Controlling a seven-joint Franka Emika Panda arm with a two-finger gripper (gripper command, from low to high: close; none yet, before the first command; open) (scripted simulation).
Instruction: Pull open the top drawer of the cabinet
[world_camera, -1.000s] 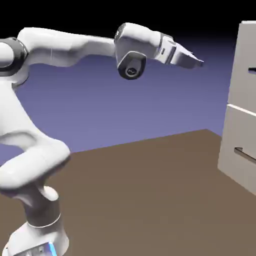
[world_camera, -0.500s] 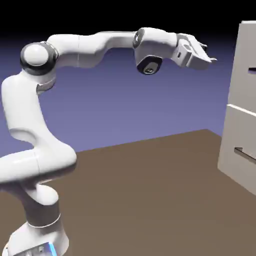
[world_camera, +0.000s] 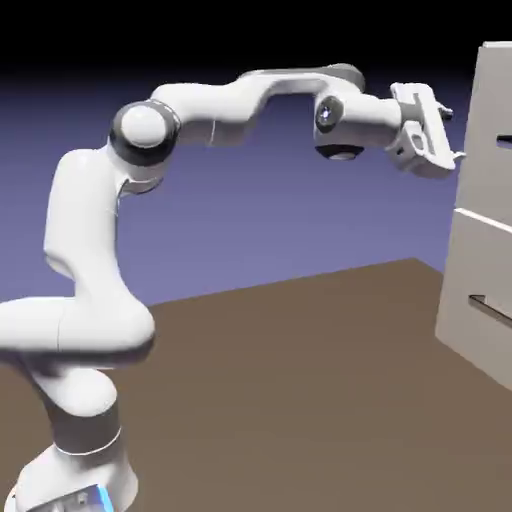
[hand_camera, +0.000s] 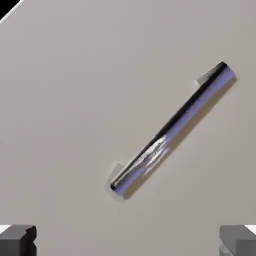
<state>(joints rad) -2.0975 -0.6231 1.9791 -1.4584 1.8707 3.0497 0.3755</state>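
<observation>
The pale beige-grey cabinet (world_camera: 487, 200) stands at the right edge of the exterior view. Its top drawer (world_camera: 488, 130) carries a dark bar handle (world_camera: 504, 142), cut off by the frame edge. My gripper (world_camera: 452, 135) hangs at the height of that drawer, just left of its front, not touching it. In the hand view the top drawer front (hand_camera: 75, 100) fills the picture and its handle (hand_camera: 170, 131) runs diagonally above the gripper (hand_camera: 128, 242). The two grey fingertips (hand_camera: 17, 239) sit far apart with nothing between them: open.
The lower drawer front (world_camera: 478, 300) with its own dark handle (world_camera: 490, 308) sits under the top one. The brown table (world_camera: 300, 380) stretches between the robot base (world_camera: 75, 470) and the cabinet.
The arm has stretched to the right, carrying the gripper from mid-frame to just short of the top drawer front. The hand has rolled. The jaws have stayed open.
</observation>
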